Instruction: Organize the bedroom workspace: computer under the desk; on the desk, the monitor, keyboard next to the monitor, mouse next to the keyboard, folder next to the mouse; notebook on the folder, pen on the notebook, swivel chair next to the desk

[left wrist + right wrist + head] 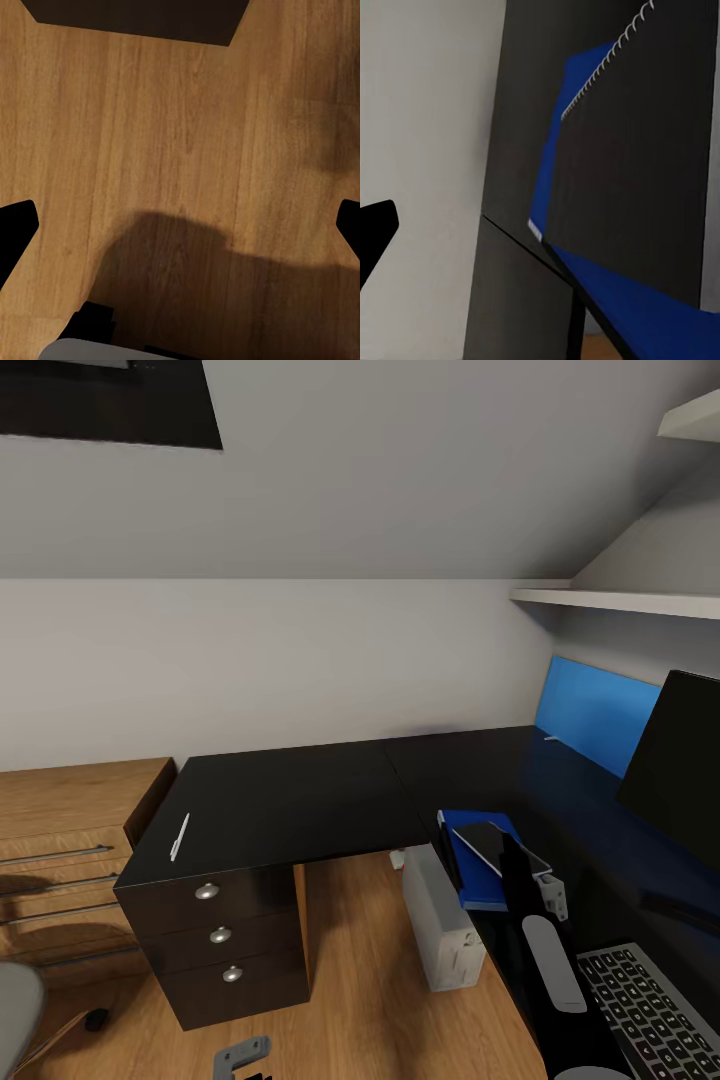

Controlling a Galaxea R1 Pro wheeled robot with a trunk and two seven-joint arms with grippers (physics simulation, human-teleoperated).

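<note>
Pen (179, 837) lying flat on the left wing of the table (290, 800), near the front edge above the drawer unit (220, 935), well apart from the stack. Notebook (492, 843) already resting on the folder (478, 890) on the right wing; spiral binding and blue margins confirmed in the right wrist view. Computer (440, 925) standing on the floor under the table, just beside the stack's corner. Keyboard (650, 1010) and monitor (675, 760) on the table further right. Swivel chair (15, 1010) partly in frame at lower left. Right end effector (550, 892) hovering just over the stack, clamped on nothing; one finger (375, 236) at the edge of its wrist view, the other out of frame, so probably apart. Left end effector (180, 225) low over the wood floor (187, 112), fingers spread wide, nothing between them. Step in hand, by judgement: stacking done, pen outstanding. Next move calls for reaching across to the left wing, a low pinch across the thin pen, then setting it down on the notebook without letting it roll.
</note>
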